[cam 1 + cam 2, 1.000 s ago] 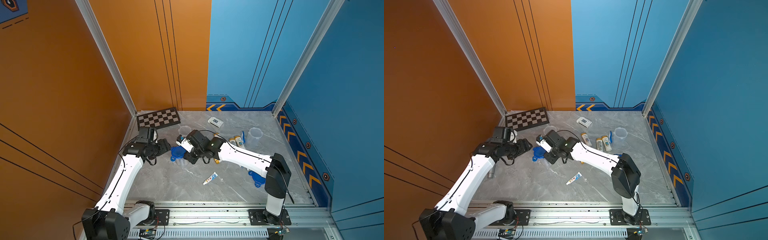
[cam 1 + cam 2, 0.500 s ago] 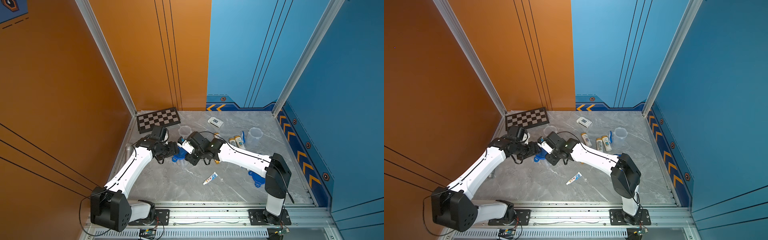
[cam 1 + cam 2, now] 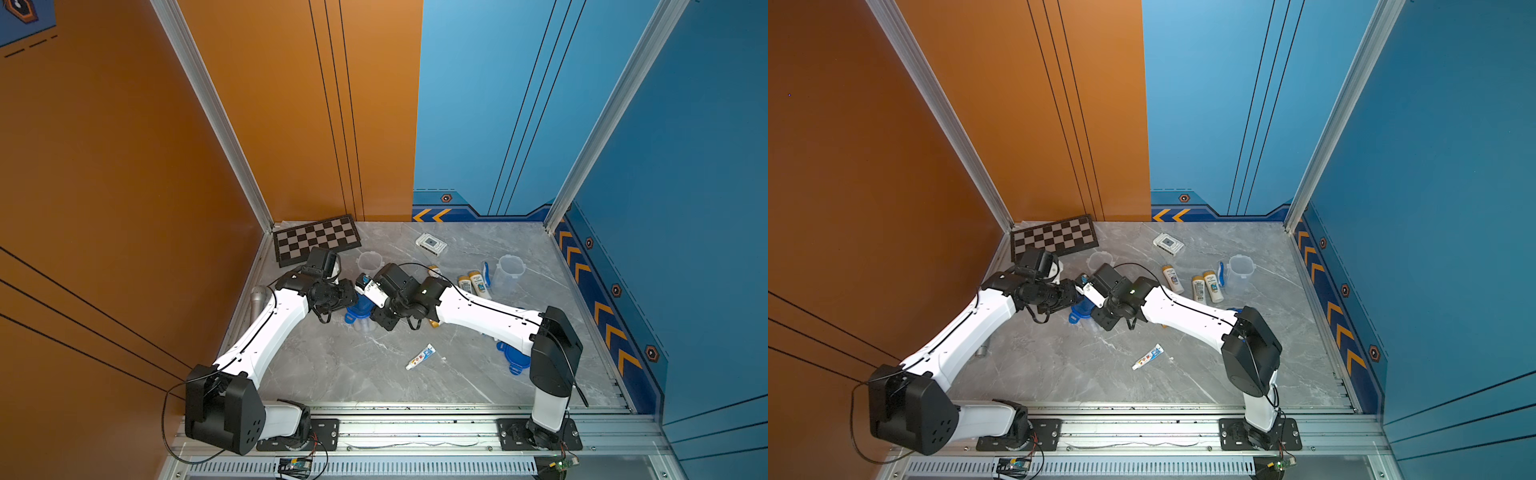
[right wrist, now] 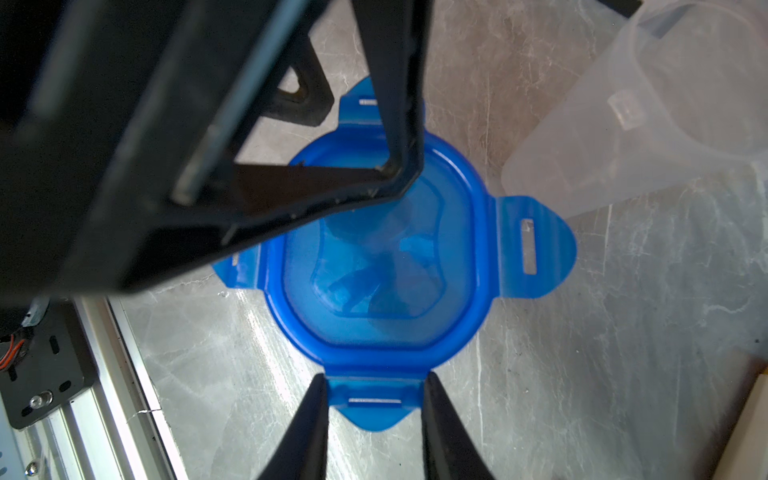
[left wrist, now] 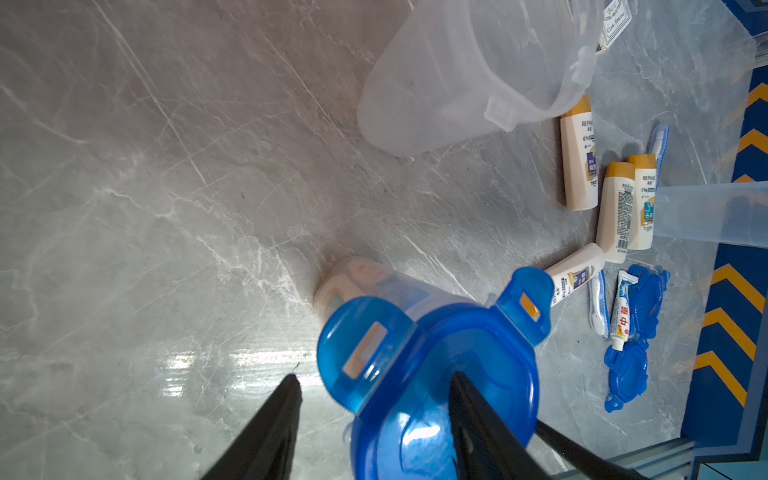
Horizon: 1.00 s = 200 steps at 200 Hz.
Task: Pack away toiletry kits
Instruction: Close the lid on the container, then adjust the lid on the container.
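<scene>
Between the two grippers: lidded cup (image 5: 374, 286), upright on the grey table (image 3: 374, 374), left of centre.
Right gripper (image 4: 374, 378): fingers closed against both ends of one clip tab of the blue lid (image 4: 378, 257).
Left gripper (image 5: 372, 377): fingers spread; one tip on the lid's top, the other off its edge, a tab between.
Lid: translucent, rounded square, four tabs flared outward.
Cup: clear, tall; pale contents dimly visible.

Light: bright, even, from overhead.
Shadows: soft, short.
Glare: white streak on the marble table (image 5: 249, 361) just beside the blue lid (image 5: 490, 353).
Blur: left gripper (image 4: 355, 147) close to the lens, out of focus.
Distortion: wall rails (image 3: 216, 112) splay toward 11 and 1 o'clock.
</scene>
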{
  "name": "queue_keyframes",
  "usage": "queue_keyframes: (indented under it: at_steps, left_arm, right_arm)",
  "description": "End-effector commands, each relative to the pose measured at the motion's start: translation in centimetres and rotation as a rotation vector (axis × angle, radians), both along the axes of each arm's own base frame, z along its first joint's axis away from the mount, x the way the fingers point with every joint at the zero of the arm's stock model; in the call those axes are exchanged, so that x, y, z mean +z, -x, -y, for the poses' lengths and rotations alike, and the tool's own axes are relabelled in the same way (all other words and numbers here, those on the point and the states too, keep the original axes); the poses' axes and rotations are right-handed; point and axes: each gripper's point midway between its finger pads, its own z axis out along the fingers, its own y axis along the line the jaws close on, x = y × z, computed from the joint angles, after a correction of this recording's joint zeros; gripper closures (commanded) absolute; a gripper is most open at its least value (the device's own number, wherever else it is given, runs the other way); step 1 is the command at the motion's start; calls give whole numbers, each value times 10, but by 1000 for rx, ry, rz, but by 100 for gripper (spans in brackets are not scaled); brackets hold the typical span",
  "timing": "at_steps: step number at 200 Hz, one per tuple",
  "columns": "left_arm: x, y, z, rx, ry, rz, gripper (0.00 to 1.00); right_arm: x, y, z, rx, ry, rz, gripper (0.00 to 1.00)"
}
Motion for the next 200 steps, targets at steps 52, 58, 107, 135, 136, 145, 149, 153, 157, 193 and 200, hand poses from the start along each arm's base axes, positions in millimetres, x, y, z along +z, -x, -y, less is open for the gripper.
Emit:
queue_keyframes:
  at_steps: [52, 58, 107, 135, 136, 145, 149, 153, 157, 193, 200]
  left_arm:
    - [-6, 6, -8, -6, -65, -39, 36]
    - [-2, 5, -9, -9, -70, -33, 35]
    - [34, -3, -16, -67, -156, 50, 29]
    - [46, -13, -4, -191, -183, 88, 33]
    - [46, -14, -4, -194, -185, 88, 33]
    - [46, -16, 1, -228, -189, 89, 35]
    - [47, -17, 2, -239, -188, 88, 35]
    - [47, -18, 4, -249, -185, 88, 36]
    - [47, -19, 6, -260, -181, 87, 37]
    - [39, -16, 17, -347, -173, 41, 41]
    - [36, -14, 17, -360, -177, 29, 41]
  right_arm:
    - [41, 0, 29, -134, -30, 14, 33]
    - [44, 0, 31, -144, -39, 9, 31]
    - [71, -3, 46, -290, -128, -131, 31]
    - [66, -3, 44, -412, -216, -403, 35]
    - [65, -3, 44, -417, -218, -414, 36]
    - [59, -4, 41, -450, -239, -506, 40]
    - [58, -4, 39, -457, -246, -540, 42]
    - [57, -4, 37, -461, -251, -567, 44]
    - [56, -3, 35, -460, -253, -585, 45]
    - [53, 3, 23, -456, -253, -714, 48]
    - [48, 6, 22, -457, -242, -736, 49]
